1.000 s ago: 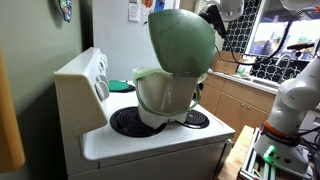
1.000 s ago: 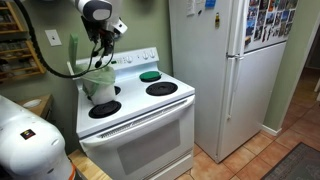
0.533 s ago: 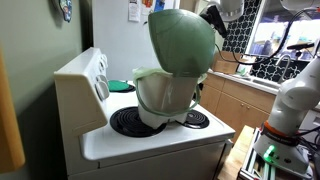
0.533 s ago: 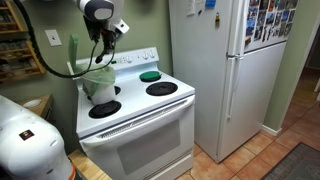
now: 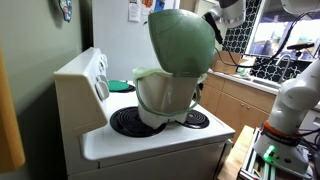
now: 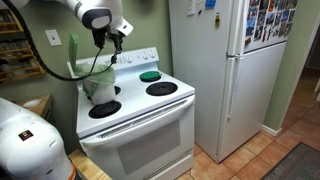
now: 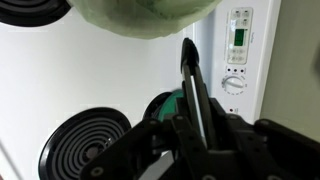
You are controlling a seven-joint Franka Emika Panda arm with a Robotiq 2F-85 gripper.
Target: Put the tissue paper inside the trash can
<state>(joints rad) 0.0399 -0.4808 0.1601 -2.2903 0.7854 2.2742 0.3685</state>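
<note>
The trash can (image 5: 165, 97) stands on the white stove's front burner, cream-bodied, with its big sage-green domed lid (image 5: 184, 40) tipped up and open; it also shows in an exterior view as the trash can (image 6: 99, 88). The tissue paper is not visible in any view. My gripper (image 6: 117, 42) hangs above and just behind the can; the raised lid largely hides my gripper (image 5: 214, 14). In the wrist view my gripper (image 7: 187, 48) has its two black fingers partly closed, and the can's green edge (image 7: 150, 12) fills the top.
The stove (image 6: 140, 112) has a raised control panel (image 7: 238, 50) at the back and coil burners (image 7: 85, 140). A green round thing (image 6: 150, 76) lies on a back burner. A white fridge (image 6: 225, 70) stands beside the stove, and wooden cabinets (image 5: 240, 100) stand beyond it.
The jaws have gone from partly open to mostly shut. The gripper has moved sideways and slightly down. The can and lid have not moved.
</note>
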